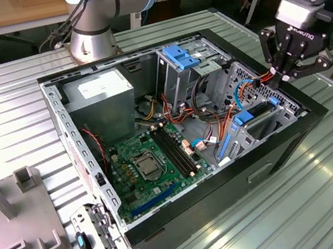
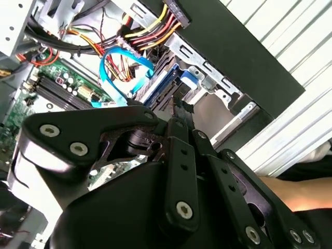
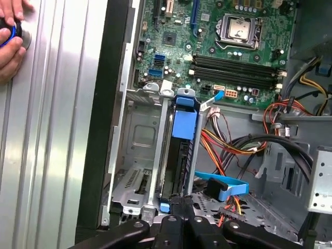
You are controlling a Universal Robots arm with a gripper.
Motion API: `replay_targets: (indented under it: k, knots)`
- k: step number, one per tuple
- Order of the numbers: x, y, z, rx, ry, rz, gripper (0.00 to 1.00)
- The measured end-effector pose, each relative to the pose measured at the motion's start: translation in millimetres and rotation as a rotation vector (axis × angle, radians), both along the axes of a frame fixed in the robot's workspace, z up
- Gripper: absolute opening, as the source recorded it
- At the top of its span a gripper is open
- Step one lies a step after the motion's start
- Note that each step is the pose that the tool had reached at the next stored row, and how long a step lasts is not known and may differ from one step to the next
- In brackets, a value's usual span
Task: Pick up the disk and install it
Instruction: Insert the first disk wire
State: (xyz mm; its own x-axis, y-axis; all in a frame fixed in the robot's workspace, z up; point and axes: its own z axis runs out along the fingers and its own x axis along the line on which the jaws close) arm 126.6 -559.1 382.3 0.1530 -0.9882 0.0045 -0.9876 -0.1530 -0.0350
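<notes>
Disk [image 3: 183, 124] in drive cage [image 3: 136, 142]; gripper [image 3: 181, 200] just beside its end

Hand [image 3: 8, 56] cropped; disk [image 3: 178, 158] mostly hidden.

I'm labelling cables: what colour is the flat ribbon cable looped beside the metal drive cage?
Light blue flat ribbon cable, clearest in the first wrist view.

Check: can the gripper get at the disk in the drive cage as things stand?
Probably yes. The gripper is at the end of the disk in the drive cage, the computer case is open, and the blue cable lies beside it, not across.
</notes>
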Motion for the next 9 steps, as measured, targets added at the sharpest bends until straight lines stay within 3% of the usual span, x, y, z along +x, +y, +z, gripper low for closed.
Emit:
replay_targets:
  k: [3,9]
  knots:
    - [2.8,2.2,0.1,-0.0005,0.0000,0.016,0.11]
    - [17.0,14.3,0.0,-0.0011,0.0001,0.018,0.11]
